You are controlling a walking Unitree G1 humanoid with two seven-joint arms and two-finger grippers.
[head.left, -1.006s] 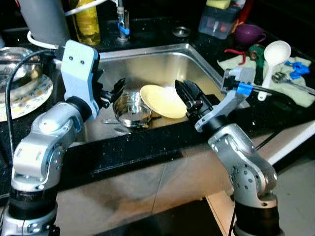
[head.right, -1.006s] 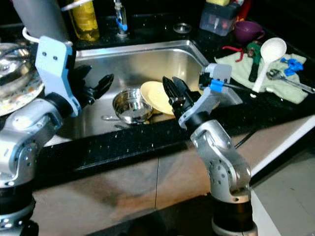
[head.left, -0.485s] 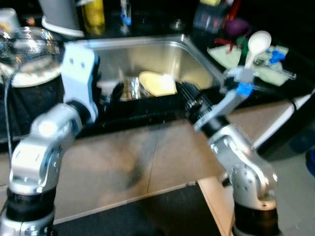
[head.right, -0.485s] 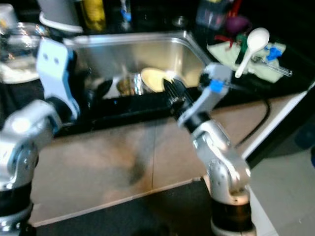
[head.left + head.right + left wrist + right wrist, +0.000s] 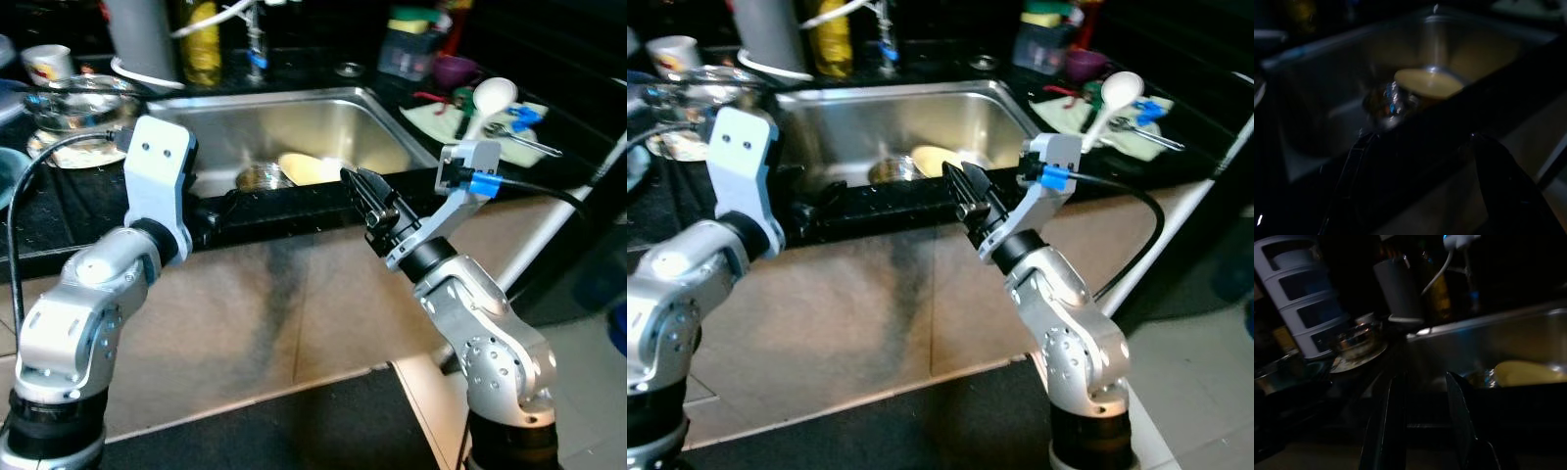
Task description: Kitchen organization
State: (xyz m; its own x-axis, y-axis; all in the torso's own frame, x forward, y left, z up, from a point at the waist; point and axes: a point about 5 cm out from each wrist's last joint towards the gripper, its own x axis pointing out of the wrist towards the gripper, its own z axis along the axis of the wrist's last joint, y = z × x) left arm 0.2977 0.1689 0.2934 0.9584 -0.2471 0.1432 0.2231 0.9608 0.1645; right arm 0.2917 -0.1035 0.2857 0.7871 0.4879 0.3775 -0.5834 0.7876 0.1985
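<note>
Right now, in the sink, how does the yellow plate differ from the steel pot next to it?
The yellow plate is flat, matte and pale yellow; the steel pot is deeper, round-walled and shiny metal. The plate shows a wider face and seems to lean at a tilt, while the pot appears to sit upright with its opening up. The plate lies on the robot's right of the pot. Both rest in the sink, behind the dark counter edge.

Home kitchen, we reckon. Stainless sink (image 5: 294,122) sunk in black speckled counter (image 5: 69,201), centre frame; yellow plate (image 5: 306,168) and steel bowl (image 5: 259,177) inside. Faucet (image 5: 257,44) top centre, white ladle (image 5: 482,102) on cloth upper right, tiled floor (image 5: 274,313) below.
</note>
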